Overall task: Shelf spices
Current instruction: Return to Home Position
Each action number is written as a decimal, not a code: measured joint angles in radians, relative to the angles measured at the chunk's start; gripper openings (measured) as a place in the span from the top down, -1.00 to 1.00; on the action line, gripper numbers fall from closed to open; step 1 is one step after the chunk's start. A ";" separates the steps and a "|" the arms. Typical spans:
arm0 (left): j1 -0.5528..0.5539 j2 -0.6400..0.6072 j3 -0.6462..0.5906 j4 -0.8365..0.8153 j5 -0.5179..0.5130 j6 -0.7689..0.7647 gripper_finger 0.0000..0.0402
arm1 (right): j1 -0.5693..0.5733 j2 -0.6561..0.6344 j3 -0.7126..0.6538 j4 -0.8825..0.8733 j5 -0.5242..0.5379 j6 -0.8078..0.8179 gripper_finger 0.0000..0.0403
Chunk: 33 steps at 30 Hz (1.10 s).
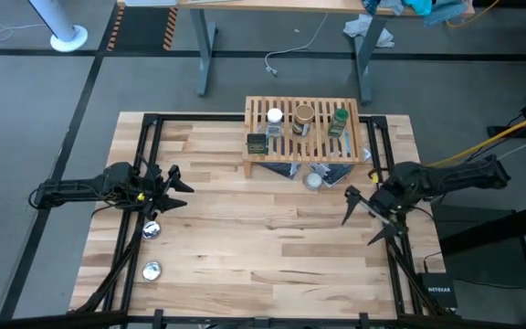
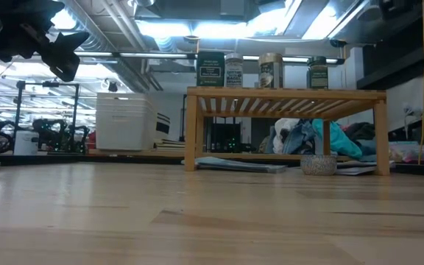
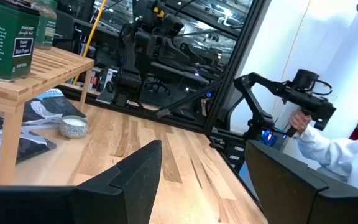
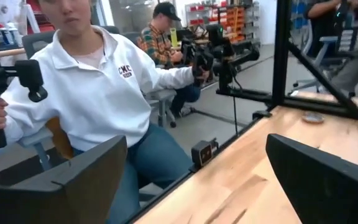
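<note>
While left hand (image 1: 173,189) gapes empty, right hand (image 1: 358,232) likewise, spices (image 1: 304,113) shelved

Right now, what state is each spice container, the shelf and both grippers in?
Light wooden slatted shelf: standing level, holding four containers.
Dark squarish tin: upright on it.
Clear white-capped jar: upright on it.
Squat tan-brown round jar: upright on it.
Green-lidded jar: upright on it.
Left gripper: jaws open, empty, away from the shelf.
Right gripper: jaws open, empty, away from the shelf.
</note>
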<state>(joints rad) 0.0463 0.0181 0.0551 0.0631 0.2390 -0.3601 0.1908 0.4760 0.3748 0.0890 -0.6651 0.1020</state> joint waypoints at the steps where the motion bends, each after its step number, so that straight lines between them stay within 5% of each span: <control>1: 0.000 0.000 0.000 0.000 0.000 0.000 -0.12 | -0.005 -0.026 0.000 -0.023 0.000 -0.001 -0.94; 12: 0.000 0.000 0.000 0.000 0.000 -0.002 -0.12 | -0.001 -0.289 -0.029 -0.194 0.047 -0.030 -0.94; 33: 0.000 0.000 0.000 0.000 0.000 0.001 -0.12 | -0.001 -0.474 -0.173 -0.267 0.079 -0.059 -0.94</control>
<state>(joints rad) 0.0467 0.0185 0.0555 0.0627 0.2390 -0.3595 0.1894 0.0025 0.2017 -0.1775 -0.5865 0.0429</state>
